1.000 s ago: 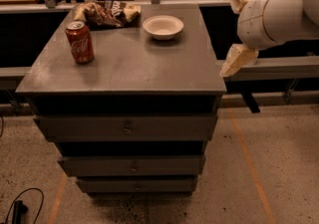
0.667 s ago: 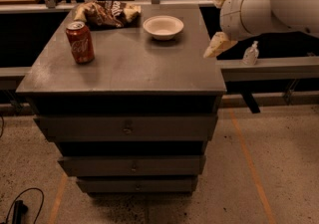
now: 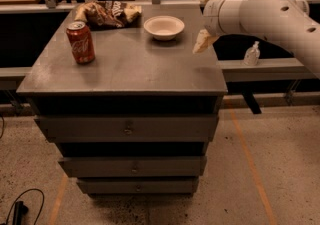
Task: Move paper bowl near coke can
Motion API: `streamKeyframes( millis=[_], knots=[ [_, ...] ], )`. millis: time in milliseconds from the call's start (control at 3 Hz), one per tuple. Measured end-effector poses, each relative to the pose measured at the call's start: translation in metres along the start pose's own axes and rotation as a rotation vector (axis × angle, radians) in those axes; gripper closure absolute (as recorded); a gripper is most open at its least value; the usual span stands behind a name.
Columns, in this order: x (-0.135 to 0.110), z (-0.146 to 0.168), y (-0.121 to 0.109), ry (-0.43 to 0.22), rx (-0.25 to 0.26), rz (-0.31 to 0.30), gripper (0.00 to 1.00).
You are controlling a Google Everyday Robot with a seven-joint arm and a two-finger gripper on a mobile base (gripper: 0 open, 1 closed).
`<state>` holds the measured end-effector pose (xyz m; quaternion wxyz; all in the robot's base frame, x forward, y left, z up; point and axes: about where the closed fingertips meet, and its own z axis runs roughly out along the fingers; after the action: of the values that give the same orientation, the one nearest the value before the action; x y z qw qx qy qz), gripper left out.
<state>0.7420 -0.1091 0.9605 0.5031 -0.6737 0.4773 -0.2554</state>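
Note:
The off-white paper bowl (image 3: 164,27) sits upright at the back middle of the grey cabinet top (image 3: 145,69). The red coke can (image 3: 81,43) stands upright at the left side of the top, well apart from the bowl. My gripper (image 3: 200,16) is at the end of the white arm, coming in from the right. It hovers just right of the bowl, over the top's back right corner. Its two cream fingers (image 3: 202,42) are spread apart with nothing between them.
A brown and yellow snack bag (image 3: 107,13) lies at the back left, behind the can and left of the bowl. The top belongs to a drawer cabinet (image 3: 129,128). A small clear bottle (image 3: 251,54) stands on a ledge to the right, under the arm.
My gripper has moved left and back, from beside the cabinet's right edge to just right of the bowl. The bowl, can and bag have not moved.

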Motion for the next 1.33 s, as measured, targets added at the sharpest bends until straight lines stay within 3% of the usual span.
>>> streamKeyframes(
  millis=[667, 1000, 1333],
  knots=[
    [0.0, 0.021, 0.003, -0.023, 0.012, -0.071, 0.0],
    [-0.007, 0.048, 0.009, -0.053, 0.01, -0.133, 0.15],
    [-0.009, 0.075, 0.02, -0.074, -0.007, -0.163, 0.38]
  ],
)
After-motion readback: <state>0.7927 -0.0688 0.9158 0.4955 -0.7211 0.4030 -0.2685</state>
